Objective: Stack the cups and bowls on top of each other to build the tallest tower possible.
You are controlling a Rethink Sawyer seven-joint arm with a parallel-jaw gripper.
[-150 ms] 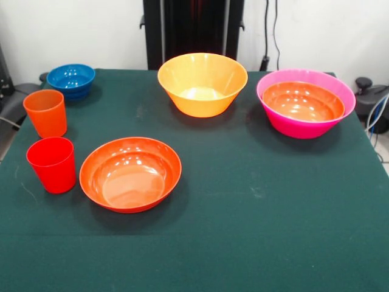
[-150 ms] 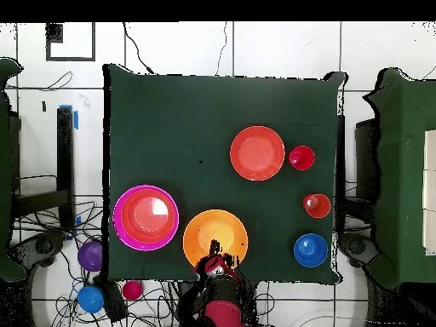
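The tower is a large magenta-pink bowl [image 1: 298,128] [image 2: 117,218] with a shallow red-orange bowl [image 1: 302,101] [image 2: 146,215] nested inside. A yellow-orange bowl [image 1: 202,84] [image 2: 215,234] stands alone at mid-table. A second shallow red-orange bowl [image 1: 130,173] [image 2: 257,153] lies beside the red cup [image 1: 52,164] [image 2: 301,157]. The orange cup [image 1: 45,112] [image 2: 317,205] and a blue bowl [image 1: 71,79] [image 2: 311,249] stand further along that side. My gripper [image 2: 212,254] shows only in the overhead view, drawn back over the yellow-orange bowl's rim nearest the base, holding nothing that I can see.
Off the table, on the floor among cables, lie a purple bowl [image 2: 90,255], another blue bowl [image 2: 89,298] and a small pink-red bowl [image 2: 132,289]. The dark green table cloth [image 1: 255,231] spreads wide in front of the bowls. Green-covered furniture flanks both sides.
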